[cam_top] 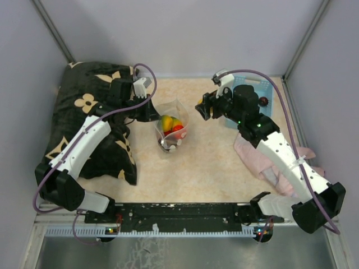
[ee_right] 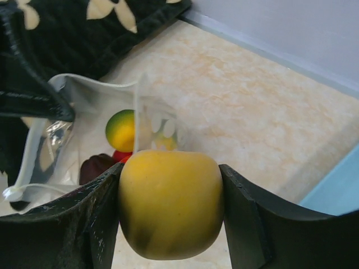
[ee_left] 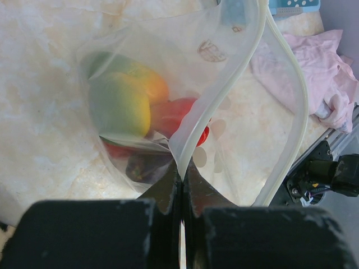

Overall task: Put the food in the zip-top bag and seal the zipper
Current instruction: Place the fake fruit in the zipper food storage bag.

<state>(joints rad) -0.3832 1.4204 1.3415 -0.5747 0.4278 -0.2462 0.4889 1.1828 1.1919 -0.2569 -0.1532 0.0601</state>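
Note:
The clear dotted zip-top bag (cam_top: 171,126) stands open mid-table with several toy fruits inside: a green-yellow one (ee_left: 120,101), a red one (ee_left: 179,115) and a dark maroon one (ee_left: 146,165). My left gripper (cam_top: 147,110) is shut on the bag's rim at the zipper strip (ee_left: 224,84), holding its mouth open. My right gripper (cam_top: 201,108) is just right of the bag, shut on a yellow toy fruit (ee_right: 171,203). The bag's open mouth (ee_right: 101,129) lies in front of it. One dark fruit (cam_top: 263,101) sits in the blue basket.
A black floral pillow (cam_top: 84,112) lies under the left arm. The light blue basket (cam_top: 268,89) stands at back right behind the right arm. A pink cloth (cam_top: 258,159) lies beneath the right arm. Walls close the back and sides.

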